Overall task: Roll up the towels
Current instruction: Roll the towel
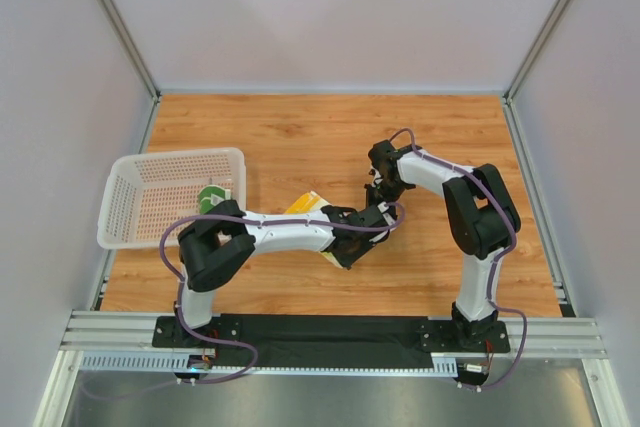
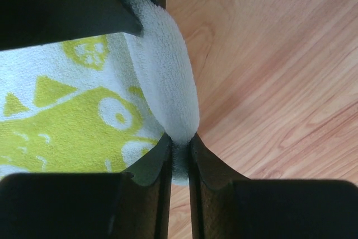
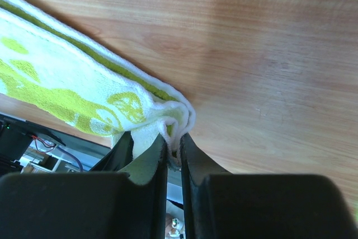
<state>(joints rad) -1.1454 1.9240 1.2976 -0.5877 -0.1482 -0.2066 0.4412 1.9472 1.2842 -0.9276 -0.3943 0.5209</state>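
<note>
The lime-yellow towel (image 2: 61,121) with white prints lies on the wooden table, and both grippers hold it. My left gripper (image 2: 180,145) is shut on a folded white edge of it. My right gripper (image 3: 174,140) is shut on a bunched corner of the same towel (image 3: 67,93), which is lifted off the wood. From above, the towel (image 1: 306,204) shows only in small patches beside the left arm, and the two grippers meet close together near the table's middle. A dark green towel (image 1: 211,199) sits rolled in the basket's near right corner.
A white mesh basket (image 1: 125,187) stands at the left of the table, close to the left arm's elbow. Grey walls enclose the table on three sides. A black rail carries the arm bases along the near edge.
</note>
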